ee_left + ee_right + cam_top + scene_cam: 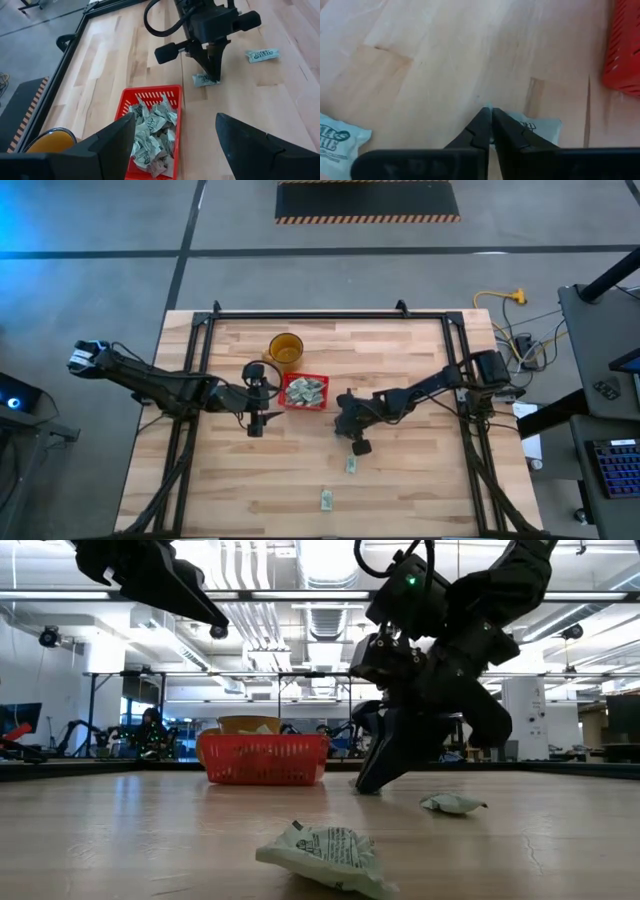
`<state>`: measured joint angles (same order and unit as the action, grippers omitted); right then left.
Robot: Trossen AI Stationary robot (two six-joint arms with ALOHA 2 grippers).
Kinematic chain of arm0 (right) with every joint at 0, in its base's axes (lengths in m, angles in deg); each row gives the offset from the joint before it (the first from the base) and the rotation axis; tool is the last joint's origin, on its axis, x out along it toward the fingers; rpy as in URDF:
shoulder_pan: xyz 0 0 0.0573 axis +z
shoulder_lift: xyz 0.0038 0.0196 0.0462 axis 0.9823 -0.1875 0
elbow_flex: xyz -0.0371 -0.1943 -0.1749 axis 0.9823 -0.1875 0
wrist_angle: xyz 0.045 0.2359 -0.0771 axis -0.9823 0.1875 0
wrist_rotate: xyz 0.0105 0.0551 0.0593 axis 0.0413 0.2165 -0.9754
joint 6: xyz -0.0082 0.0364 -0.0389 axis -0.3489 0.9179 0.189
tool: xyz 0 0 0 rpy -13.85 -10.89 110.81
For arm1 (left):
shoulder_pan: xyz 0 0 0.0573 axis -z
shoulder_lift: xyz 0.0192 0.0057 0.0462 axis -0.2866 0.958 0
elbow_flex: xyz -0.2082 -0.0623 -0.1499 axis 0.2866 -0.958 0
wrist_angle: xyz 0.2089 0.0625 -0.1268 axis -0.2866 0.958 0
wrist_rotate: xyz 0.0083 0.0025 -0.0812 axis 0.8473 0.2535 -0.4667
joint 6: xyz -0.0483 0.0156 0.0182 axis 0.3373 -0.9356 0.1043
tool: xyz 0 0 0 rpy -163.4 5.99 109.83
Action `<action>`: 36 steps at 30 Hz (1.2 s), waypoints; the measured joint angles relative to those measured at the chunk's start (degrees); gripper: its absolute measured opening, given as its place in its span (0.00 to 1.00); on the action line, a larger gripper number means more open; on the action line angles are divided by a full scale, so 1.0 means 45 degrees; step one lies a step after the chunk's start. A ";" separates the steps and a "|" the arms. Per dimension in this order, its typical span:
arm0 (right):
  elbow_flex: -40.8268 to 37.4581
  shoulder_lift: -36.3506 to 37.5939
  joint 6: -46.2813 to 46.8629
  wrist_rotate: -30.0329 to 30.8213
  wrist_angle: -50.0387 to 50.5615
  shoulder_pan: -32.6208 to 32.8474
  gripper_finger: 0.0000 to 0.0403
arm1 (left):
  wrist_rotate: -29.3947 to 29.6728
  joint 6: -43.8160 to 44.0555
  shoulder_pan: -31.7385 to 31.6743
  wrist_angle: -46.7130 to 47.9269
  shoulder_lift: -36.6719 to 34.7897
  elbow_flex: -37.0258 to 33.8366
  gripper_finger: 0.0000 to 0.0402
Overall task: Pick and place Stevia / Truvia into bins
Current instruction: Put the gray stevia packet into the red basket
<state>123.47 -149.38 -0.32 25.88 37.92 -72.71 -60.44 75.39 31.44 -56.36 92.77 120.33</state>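
1. Where the right gripper (pixel 491 131) meets the table (pixel 420 480), its fingers are pinched shut on a Truvia sachet (pixel 540 127) lying right of the red basket (pixel 304 392).
2. More sachets (pixel 152 131) fill the basket; two others (pixel 326 499) lie nearer.
3. The left gripper (pixel 256 394) hangs open just left of the basket, near the amber cup (pixel 285 348).

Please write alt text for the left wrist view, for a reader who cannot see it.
The right gripper is shut on a pale green sachet on the wooden table, beyond a red basket full of sachets. Another sachet lies farther off, and the left gripper's own open fingers frame the foreground.
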 joint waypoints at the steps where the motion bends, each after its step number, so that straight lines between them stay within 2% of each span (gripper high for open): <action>1: 0.0044 0.0009 -0.0040 0.0239 0.0059 0.0054 0.02 | 0.0000 0.0000 0.0000 -0.0003 0.0000 0.0000 0.64; 7: 0.0732 0.0495 -0.0652 0.1650 0.1019 0.0388 0.02 | 0.0000 -0.0001 0.0000 0.0003 0.0000 -0.0005 0.64; 12: 0.1293 0.1071 -0.1149 0.2318 0.1536 0.0733 0.02 | 0.0000 -0.0015 0.0000 -0.0002 0.0005 -0.0013 0.64; 20: 0.1989 0.1207 -0.2578 0.4201 0.0927 0.0660 0.02 | 0.0000 -0.0019 -0.0007 -0.0133 0.0005 -0.0039 0.64; 26: 0.1927 0.1178 -0.3408 0.3891 -0.0705 -0.0288 0.02 | 0.0005 -0.0024 -0.0005 -0.0179 0.0005 -0.0039 0.64; 36: 0.1538 0.0840 -0.2419 0.2563 -0.1459 -0.1746 0.02 | 0.0001 -0.0024 -0.0005 -0.0542 0.0350 -0.0113 0.64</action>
<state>130.39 -145.60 -11.21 37.42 31.36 -80.56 -60.44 75.28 31.42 -58.79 94.35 119.81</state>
